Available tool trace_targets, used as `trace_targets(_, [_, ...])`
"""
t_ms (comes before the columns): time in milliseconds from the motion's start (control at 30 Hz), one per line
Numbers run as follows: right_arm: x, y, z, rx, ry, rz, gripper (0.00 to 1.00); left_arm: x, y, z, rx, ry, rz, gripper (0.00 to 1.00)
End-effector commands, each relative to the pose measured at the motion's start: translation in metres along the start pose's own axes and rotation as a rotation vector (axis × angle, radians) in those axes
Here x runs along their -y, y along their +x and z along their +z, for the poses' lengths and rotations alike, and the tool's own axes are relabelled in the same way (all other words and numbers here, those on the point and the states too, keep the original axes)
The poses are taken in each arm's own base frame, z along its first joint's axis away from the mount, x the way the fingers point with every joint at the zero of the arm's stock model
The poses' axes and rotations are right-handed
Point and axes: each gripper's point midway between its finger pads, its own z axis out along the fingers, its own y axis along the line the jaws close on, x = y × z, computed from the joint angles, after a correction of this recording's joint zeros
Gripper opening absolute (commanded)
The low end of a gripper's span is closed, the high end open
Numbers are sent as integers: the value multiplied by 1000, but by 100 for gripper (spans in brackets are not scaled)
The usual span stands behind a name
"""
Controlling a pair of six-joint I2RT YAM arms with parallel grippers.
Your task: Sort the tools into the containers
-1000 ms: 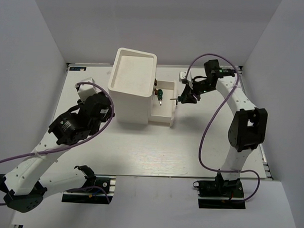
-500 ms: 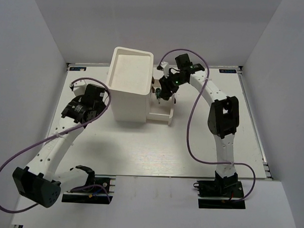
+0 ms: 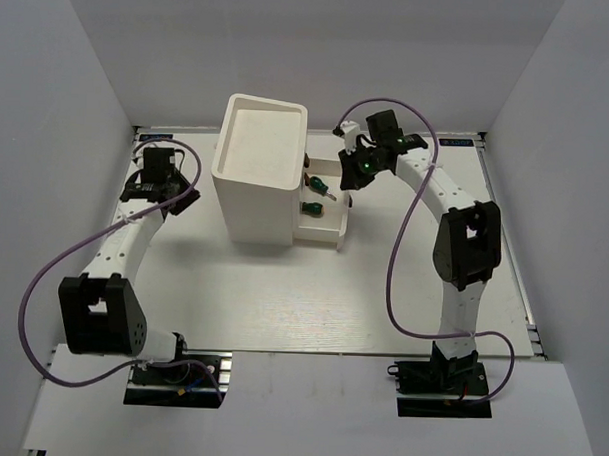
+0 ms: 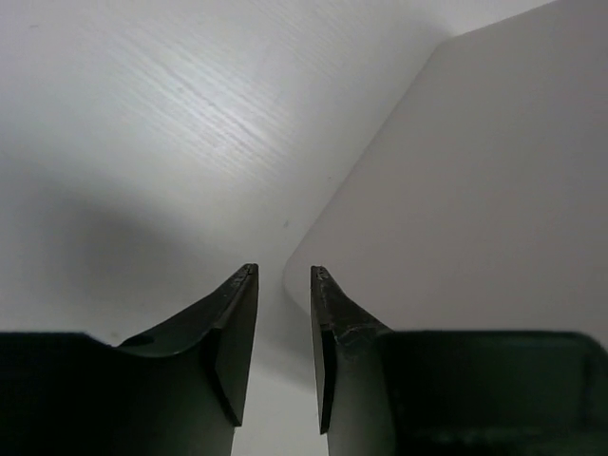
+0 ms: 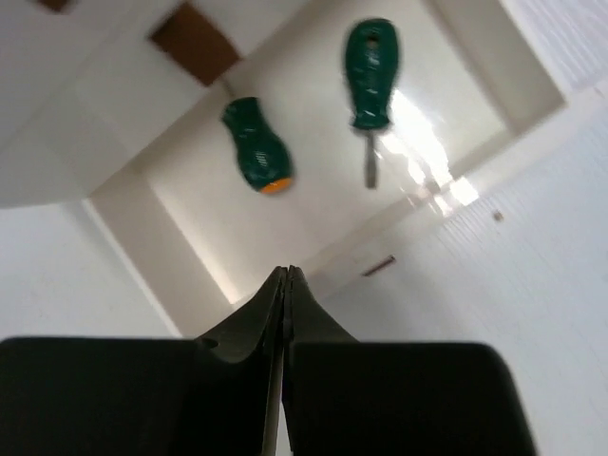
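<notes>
The white cabinet (image 3: 257, 166) stands mid-table with a white drawer (image 3: 329, 232) pulled out to its right. Two stubby green-handled screwdrivers (image 3: 317, 185) (image 3: 311, 207) lie in the drawer. In the right wrist view they lie apart on the drawer floor (image 5: 313, 218), one (image 5: 257, 147) left of the other (image 5: 370, 66). My right gripper (image 3: 348, 178) (image 5: 286, 273) is shut and empty, just above the drawer's right side. My left gripper (image 3: 154, 183) (image 4: 284, 273) is slightly open and empty over the table, left of the cabinet. Pliers and the thin screwdrivers are out of view.
A brown drawer knob (image 5: 195, 40) shows on the cabinet front above the open drawer. White walls enclose the table (image 3: 282, 287) on the left, back and right. A pale flat surface (image 4: 475, 190) fills the right of the left wrist view.
My right gripper carried a second green screwdriver over the drawer, left it there and drew back to the right. My left arm came lower on the left of the cabinet.
</notes>
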Motion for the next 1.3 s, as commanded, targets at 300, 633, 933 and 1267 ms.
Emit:
trace_targets(300, [98, 36, 5, -182, 422, 179, 0, 89, -11, 47, -158, 395, 89, 24])
trace_targets(633, [25, 20, 49, -88, -53, 256, 0, 92, 16, 42, -226, 474, 117, 21])
trace_targets(933, [-16, -20, 55, 53, -313, 291, 0, 100, 34, 35, -299, 552, 142, 18])
trace_targets(1267, [-39, -42, 72, 131, -483, 267, 0, 110, 49, 28, -357, 593, 193, 17])
